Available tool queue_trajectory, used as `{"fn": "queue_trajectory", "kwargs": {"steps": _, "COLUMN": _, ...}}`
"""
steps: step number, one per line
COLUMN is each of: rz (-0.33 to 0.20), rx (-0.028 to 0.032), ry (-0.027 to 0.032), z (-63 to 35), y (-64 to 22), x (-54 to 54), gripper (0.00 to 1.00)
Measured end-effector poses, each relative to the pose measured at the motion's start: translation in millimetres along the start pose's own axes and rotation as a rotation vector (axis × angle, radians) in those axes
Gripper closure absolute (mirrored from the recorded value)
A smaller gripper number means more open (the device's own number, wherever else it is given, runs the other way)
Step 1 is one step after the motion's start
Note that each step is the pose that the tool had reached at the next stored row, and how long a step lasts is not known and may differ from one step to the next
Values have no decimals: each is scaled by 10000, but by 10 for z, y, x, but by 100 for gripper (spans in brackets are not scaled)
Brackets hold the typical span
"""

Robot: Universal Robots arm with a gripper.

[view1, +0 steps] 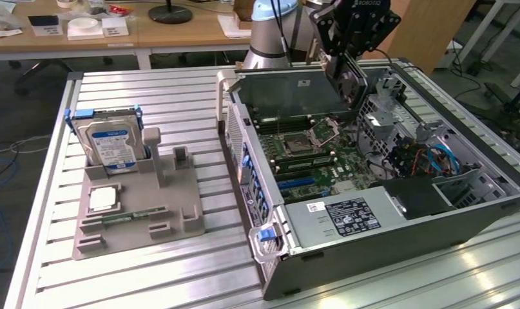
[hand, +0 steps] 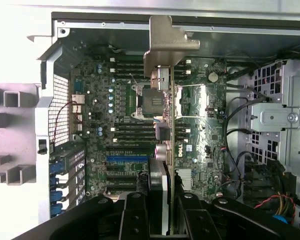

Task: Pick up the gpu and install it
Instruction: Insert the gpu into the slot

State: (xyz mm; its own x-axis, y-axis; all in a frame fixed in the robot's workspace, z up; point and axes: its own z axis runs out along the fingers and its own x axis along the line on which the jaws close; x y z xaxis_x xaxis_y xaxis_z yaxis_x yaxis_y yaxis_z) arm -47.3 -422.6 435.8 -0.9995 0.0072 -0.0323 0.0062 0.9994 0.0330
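The gpu (view1: 352,90) hangs edge-on beneath the hand (view1: 347,61), which is clenched on it. We see it at about one o'clock in the exterior view, above the far end of the open computer case (view1: 466,212). On the hand's black body we read ROBOTIQ. Inside the case, the power supply (view1: 346,219) lies at five o'clock from the motherboard (view1: 316,158). It carries a black-and-white label whose print we cannot make out. At nine o'clock from the case, a hard drive (view1: 113,148) with a blue label stands upright in a grey holder (view1: 182,193) on the ribbed metal surface (view1: 156,90); its text is also too small for us.

From the wrist view, we look along the gpu (hand: 171,150) to its pale metal bracket (hand: 165,42) at the far end. The hand (hand: 165,220) grips the card's near end between black fingers (hand: 135,217). The card hangs apart from the motherboard (hand: 120,100) below, beside the blue slot (hand: 127,159). White lettering near the card looks like DELL, though we cannot be sure.
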Motion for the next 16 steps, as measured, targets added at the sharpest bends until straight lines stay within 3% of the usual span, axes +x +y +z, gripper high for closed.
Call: {"fn": "queue_trajectory", "kwargs": {"steps": 16, "rz": -1112, "rx": -37, "ry": 37, "z": -1, "y": -15, "x": 10, "gripper": 72}}
